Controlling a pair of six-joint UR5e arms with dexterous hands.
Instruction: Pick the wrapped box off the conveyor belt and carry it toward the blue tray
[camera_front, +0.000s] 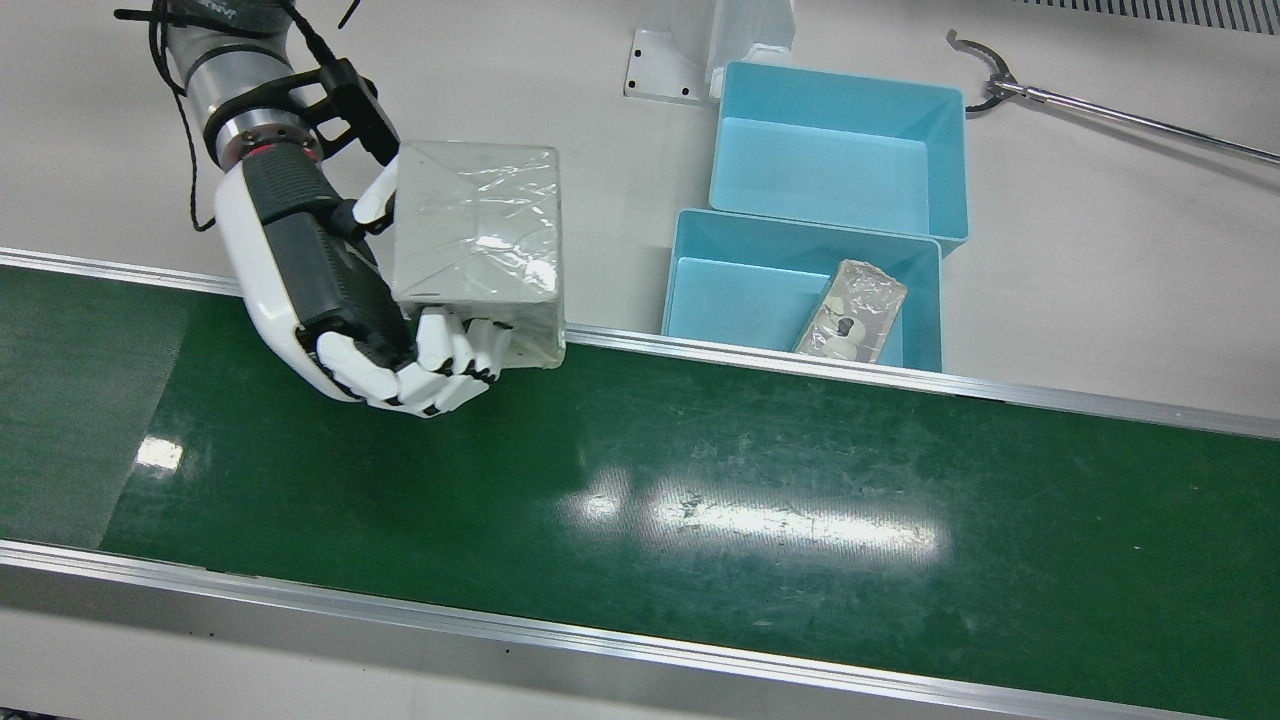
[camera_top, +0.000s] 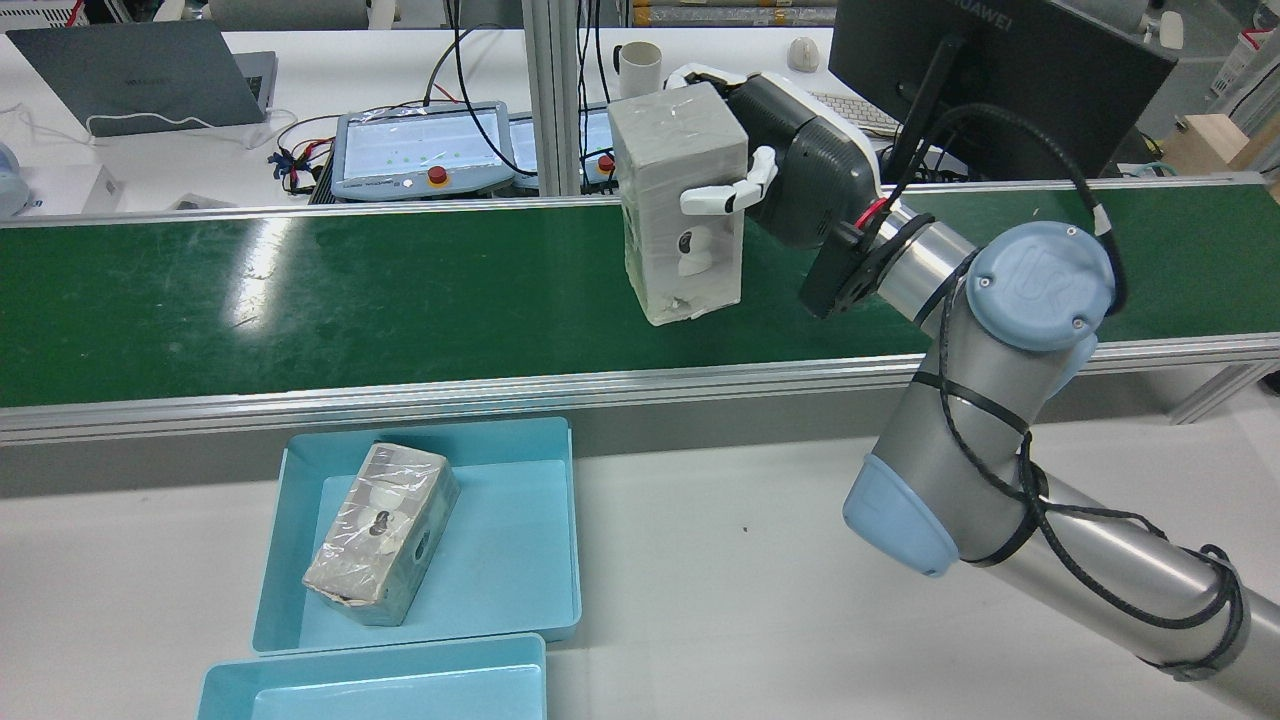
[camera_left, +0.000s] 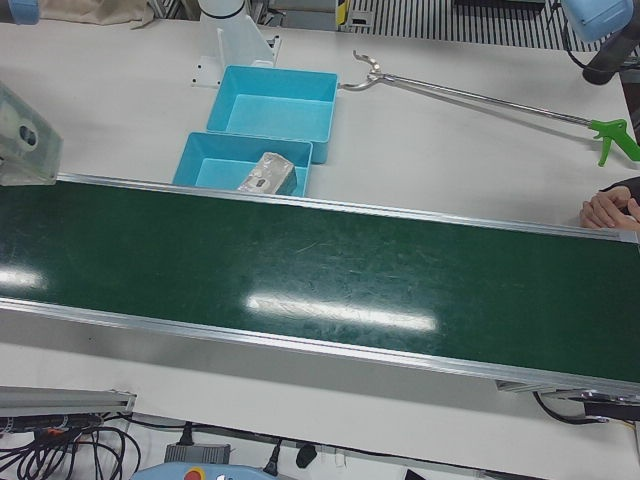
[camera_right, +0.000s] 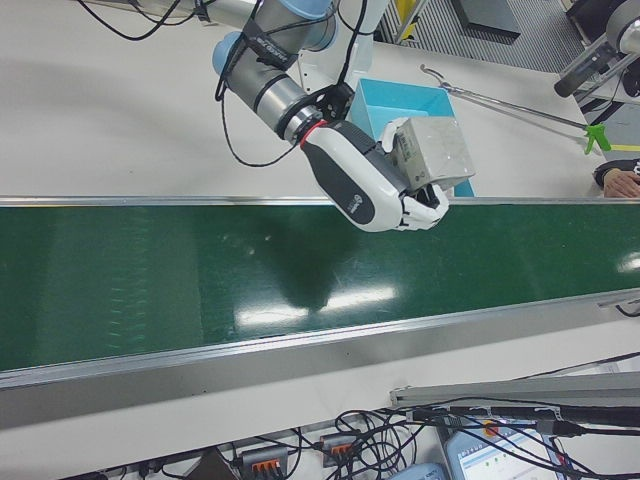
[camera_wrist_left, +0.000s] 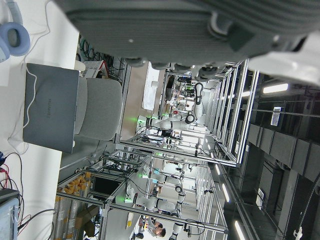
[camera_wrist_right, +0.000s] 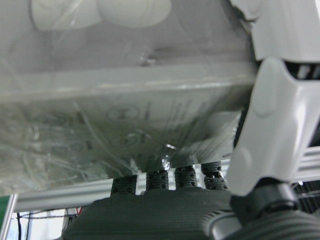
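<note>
1. The right hand (camera_front: 330, 290) is wrapped around the wrapped box (camera_front: 478, 235): its fingers (camera_front: 440, 365) curl over one face and the thumb (camera_top: 720, 195) presses the opposite face, as the rear view shows.
2. The box stands on end in that grip, clear of the conveyor belt (camera_front: 700, 480). In the front view it hangs over the belt's far rail, at about 10 o'clock in the picture.
3. The plastic wrap looks slick and loose, so the grip should stay firm and even; a tighter squeeze on the film alone would probably let the box slide.
4. The blue tray (camera_front: 690, 270) nearest the belt sits at about 3 o'clock from the box in the front view. It already holds another wrapped packet (camera_front: 852, 310) toward its 3 o'clock side.
5. A second blue tray (camera_front: 840, 150) lies just behind it, touching or nearly so.
6. A good carry would keep the box upright and high enough to clear the tray's wall, moving sideways smoothly without swinging.
7. The free part of the near tray, at its 9 o'clock side, seems the sensible target.
8. The left hand is spread; its own camera looks out at the room.
</note>
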